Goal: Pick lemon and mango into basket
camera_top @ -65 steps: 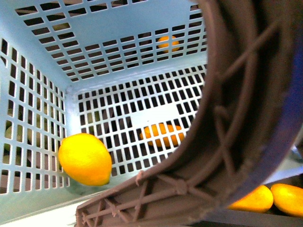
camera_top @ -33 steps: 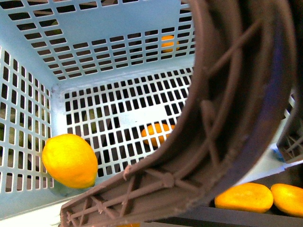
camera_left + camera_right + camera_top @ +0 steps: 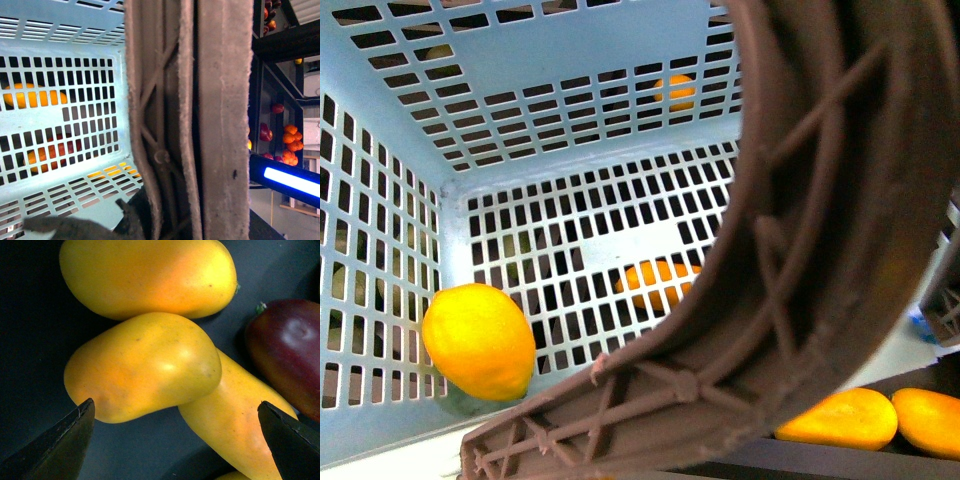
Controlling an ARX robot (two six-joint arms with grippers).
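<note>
The lemon (image 3: 478, 342), bright yellow and oval, lies inside the turquoise basket (image 3: 550, 40) against its slotted left wall. A brown ribbed handle (image 3: 800, 250) arcs close across the front view. My left gripper (image 3: 150, 225) is shut on the basket at that handle (image 3: 160, 125), with only dark finger parts showing. In the right wrist view, three yellow-orange mangoes lie on a dark surface: a middle mango (image 3: 142, 365), one beyond it (image 3: 150, 275) and one partly under it (image 3: 235, 415). My right gripper (image 3: 175, 402) hangs open just above them, its fingertips (image 3: 82, 415) wide apart and holding nothing.
Orange fruits (image 3: 660, 282) show through the basket's slots. Two mangoes (image 3: 835, 417) lie on a dark shelf below the basket's right side. A dark red fruit (image 3: 287, 350) sits beside the mangoes. A shelf of red and orange fruit (image 3: 290, 140) and a blue-lit bar (image 3: 290, 180) stand behind.
In the front view the basket swung left, then a little back to the right. The lemon stayed in its corner and moved with it.
</note>
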